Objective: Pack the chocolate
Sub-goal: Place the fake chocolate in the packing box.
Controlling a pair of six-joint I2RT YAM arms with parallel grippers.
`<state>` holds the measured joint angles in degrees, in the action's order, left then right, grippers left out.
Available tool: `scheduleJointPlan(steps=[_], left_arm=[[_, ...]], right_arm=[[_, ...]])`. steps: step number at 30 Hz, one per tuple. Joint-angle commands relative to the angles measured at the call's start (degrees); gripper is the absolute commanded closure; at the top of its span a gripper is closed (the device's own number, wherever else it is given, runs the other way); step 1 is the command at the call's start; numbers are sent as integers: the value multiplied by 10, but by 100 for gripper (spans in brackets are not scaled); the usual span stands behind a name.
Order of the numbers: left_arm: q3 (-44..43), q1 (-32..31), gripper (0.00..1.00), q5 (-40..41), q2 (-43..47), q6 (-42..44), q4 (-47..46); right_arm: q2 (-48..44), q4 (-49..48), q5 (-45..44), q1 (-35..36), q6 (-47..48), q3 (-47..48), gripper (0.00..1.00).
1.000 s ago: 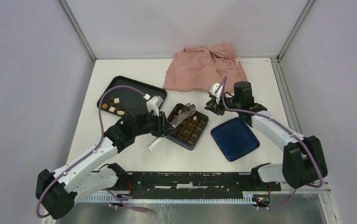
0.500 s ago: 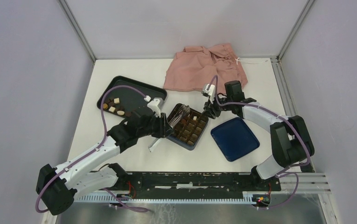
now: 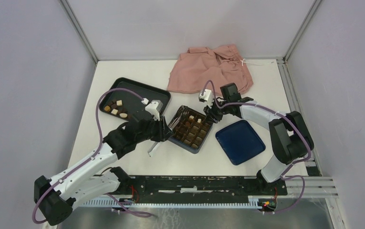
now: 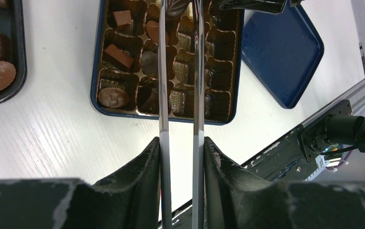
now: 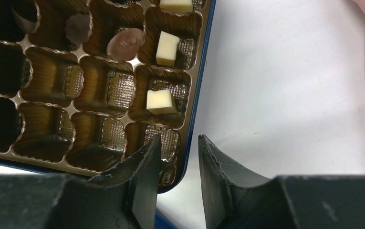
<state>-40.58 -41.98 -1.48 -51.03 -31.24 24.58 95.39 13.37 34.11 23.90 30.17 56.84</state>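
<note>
Chocolate [image 5: 160, 101] like this is small and light, and I judge it fragile. It would chip or smear under a hard squeeze and could slip off smooth metal, so I'd take each piece gently across its flat sides, low on the body. Some pieces sit in the cells of the blue box [image 5: 198, 90], with cream squares near its rim and brown ones further in. A few more lie loose in the black tray [image 3: 140, 95] on the desk.

My left fingers [image 4: 147, 164] are clenched on a pair of metal tongs [image 4: 162, 95], whose blades reach out over the box. A dark lump shows between the blade tips. It is probably a piece, but I cannot be sure. My right fingers [image 5: 144, 171] stand a little apart, grasping nothing, above the box's rim.
</note>
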Motion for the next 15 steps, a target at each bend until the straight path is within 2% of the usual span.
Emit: scheduleJointPlan(steps=[1, 6, 9, 12, 15], left_arm=[[-32, -3, 96, 13, 21, 22, -3], [-36, -2, 96, 13, 24, 21, 3], [-36, -3, 96, 13, 27, 20, 4], [-36, -2, 96, 13, 32, 18, 6], [-35, -2, 96, 13, 38, 17, 6]], right_arm=[[9, 19, -47, 9, 19, 28, 61], [22, 35, -55, 16, 27, 40, 69], [18, 38, -49, 18, 29, 43, 79], [-1, 25, -44, 19, 17, 38, 89], [-36, -6, -54, 19, 5, 19, 95]])
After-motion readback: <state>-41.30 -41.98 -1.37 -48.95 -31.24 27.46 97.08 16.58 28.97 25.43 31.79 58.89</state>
